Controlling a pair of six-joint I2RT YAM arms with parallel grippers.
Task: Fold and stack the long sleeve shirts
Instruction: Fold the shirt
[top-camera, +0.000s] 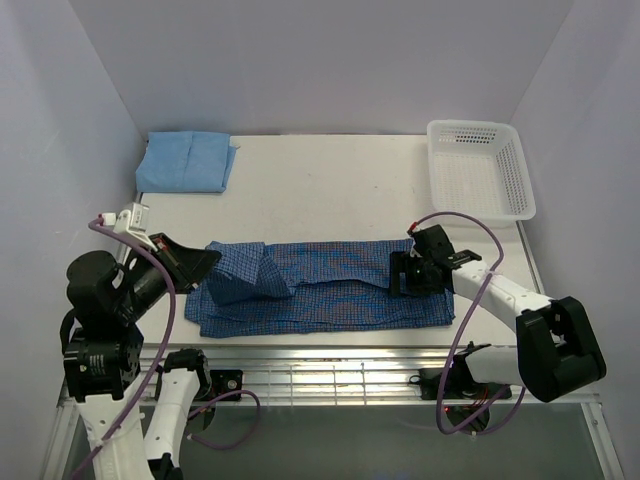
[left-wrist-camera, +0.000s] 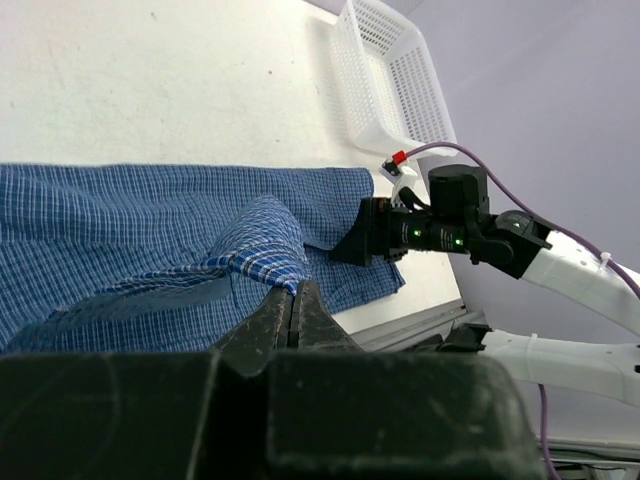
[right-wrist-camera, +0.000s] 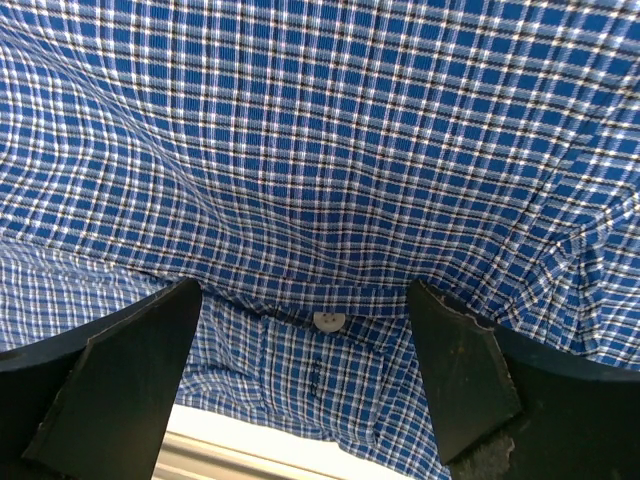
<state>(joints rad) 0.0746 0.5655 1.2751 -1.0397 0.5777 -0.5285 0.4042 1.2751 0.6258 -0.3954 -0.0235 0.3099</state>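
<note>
The left claw (left-wrist-camera: 294, 292) is pressed together, pinching a ridge of the dark blue checked shirt (top-camera: 330, 285) at its left end, where the cloth stands up in a raised fold. The right claw (right-wrist-camera: 305, 292) is spread wide and holds nothing, its fingers (right-wrist-camera: 130, 370) straddling the shirt's right end either side of a white button (right-wrist-camera: 328, 321); whether they touch the cloth I cannot tell. That shirt lies stretched left to right along the table's (top-camera: 320, 190) near edge, and the light blue shirt (top-camera: 185, 161) sits folded in the far left corner.
</note>
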